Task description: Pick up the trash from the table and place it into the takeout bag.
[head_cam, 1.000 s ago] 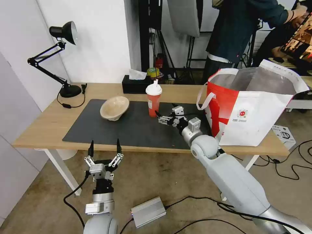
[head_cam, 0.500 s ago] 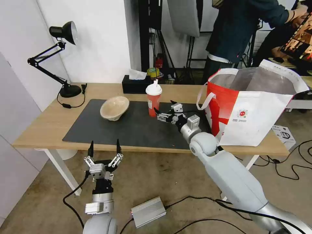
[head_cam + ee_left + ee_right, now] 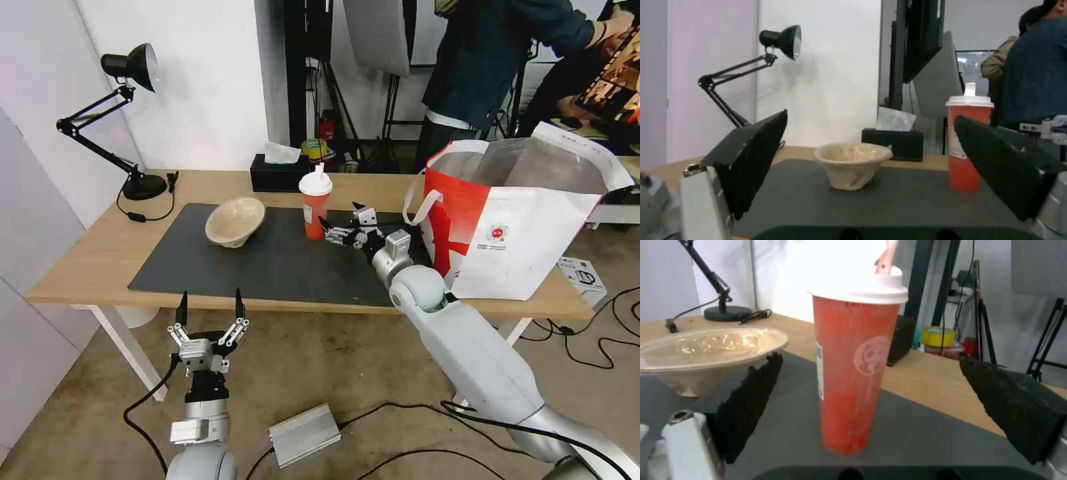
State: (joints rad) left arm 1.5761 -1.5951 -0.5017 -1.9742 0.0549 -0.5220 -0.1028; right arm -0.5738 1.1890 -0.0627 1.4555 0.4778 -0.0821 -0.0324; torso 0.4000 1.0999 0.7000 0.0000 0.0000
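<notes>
Red drink cup [image 3: 315, 206] is standing upright on the dark grey mat [image 3: 267, 257], a bit above the middle of the head frame, white lid on. I'm watching my right claw [image 3: 342, 222] hanging just beside it on the right side, fingers spread wide, not touching the cup as far as I can tell. In the right wrist view the cup [image 3: 854, 370] is sitting dead centre between the two black pads [image 3: 749, 400], gaps on both sides.

The beige pulp bowl [image 3: 235, 221] is sitting left of the cup on the same mat, well apart from it. The takeout bag [image 3: 520, 213] is standing open at the right end of the worktop [image 3: 100, 253], foil lining showing.

My left claw [image 3: 209, 315] is hanging low in the lower left of the head frame, in front of the worktop edge, also wide open, holding nothing. Black tissue box [image 3: 277, 175] and desk lamp [image 3: 127, 120] are sitting along the back.
</notes>
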